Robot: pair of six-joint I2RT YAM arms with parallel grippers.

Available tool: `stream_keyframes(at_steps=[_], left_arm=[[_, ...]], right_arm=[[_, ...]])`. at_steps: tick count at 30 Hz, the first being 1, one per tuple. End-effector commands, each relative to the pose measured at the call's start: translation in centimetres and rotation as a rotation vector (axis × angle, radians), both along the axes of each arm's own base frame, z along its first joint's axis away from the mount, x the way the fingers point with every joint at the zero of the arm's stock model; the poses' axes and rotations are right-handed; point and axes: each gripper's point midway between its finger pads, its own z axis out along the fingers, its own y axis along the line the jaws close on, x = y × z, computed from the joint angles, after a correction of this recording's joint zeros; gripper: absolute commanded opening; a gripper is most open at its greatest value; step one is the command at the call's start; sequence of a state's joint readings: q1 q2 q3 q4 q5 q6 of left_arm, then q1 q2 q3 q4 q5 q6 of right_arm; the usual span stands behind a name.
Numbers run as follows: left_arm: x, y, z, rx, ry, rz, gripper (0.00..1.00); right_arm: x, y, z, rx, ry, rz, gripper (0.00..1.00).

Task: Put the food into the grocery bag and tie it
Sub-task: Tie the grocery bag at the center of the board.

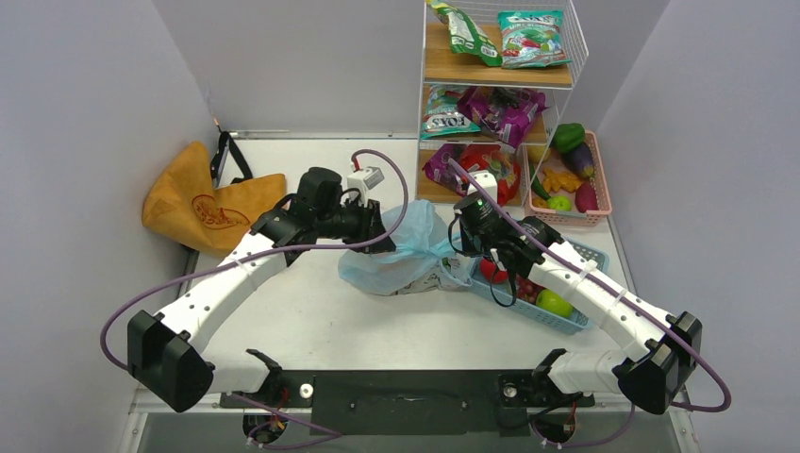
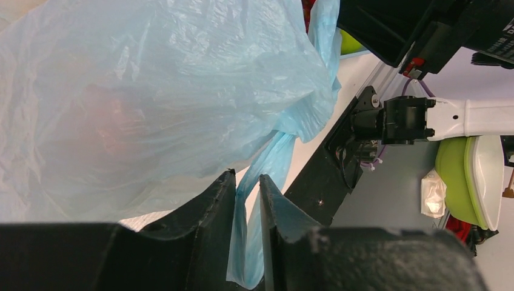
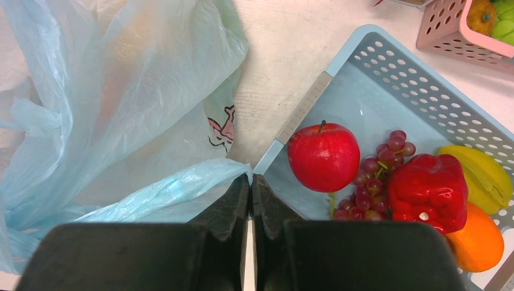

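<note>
Dimly, food (image 2: 103, 121) through grocery bag (image 1: 401, 250); left pincer (image 2: 246, 177) part open around its handle (image 2: 276, 148), right pincer (image 3: 250, 179) closed.

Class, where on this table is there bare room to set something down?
Bare: near strip between grocery bag and base plate; far strip between tan tote and wire shelf. Crowded: right side, blue basket, pink basket.

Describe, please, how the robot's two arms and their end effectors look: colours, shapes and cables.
The left arm and the right arm have smooth white links with blocky black joints. A thin purple cable loops along each arm. The left end effector and the right end effector each have two matt black, wedge-shaped fingers that taper to the tips.
</note>
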State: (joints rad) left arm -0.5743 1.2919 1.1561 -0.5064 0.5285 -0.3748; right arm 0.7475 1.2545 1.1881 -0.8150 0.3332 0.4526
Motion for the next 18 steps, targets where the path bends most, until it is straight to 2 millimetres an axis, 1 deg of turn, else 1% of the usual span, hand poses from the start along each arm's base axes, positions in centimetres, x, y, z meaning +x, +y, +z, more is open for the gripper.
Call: stream_keyframes(at_steps=[1,6,8,13,14,16,18], left_arm=[[0.4,-1.2,1.5,-0.037,-0.049,-0.04,0.19],[0.2,-1.7,1.2,-0.033,-0.03,-0.058,0.19],[-0.2,-2.0,1.3,-0.045,-0.025,-0.084,0.2],[-0.5,-2.1,1.7,-0.049,-0.02,-0.098,0.28],[-0.5,-2.1,1.7,-0.049,-0.017,-0.098,0.28],[-0.6,-2.1,1.7,-0.051,-0.011,-0.101,0.26],[-0.6,-2.3,1.7,-0.057,-0.007,-0.103,0.16]], right_arm=[[0.4,0.6,1.5,0.038,-0.049,0.015,0.0],[0.4,0.6,1.5,0.038,-0.048,0.014,0.0],[0.4,0.6,1.4,0.037,-0.047,0.013,0.0],[0.4,0.6,1.4,0.034,-0.048,0.017,0.0],[0.4,0.6,1.4,0.034,-0.048,0.017,0.0],[0.5,0.7,1.4,0.034,-0.048,0.017,0.0],[0.5,0.7,1.4,0.035,-0.047,0.018,0.0]])
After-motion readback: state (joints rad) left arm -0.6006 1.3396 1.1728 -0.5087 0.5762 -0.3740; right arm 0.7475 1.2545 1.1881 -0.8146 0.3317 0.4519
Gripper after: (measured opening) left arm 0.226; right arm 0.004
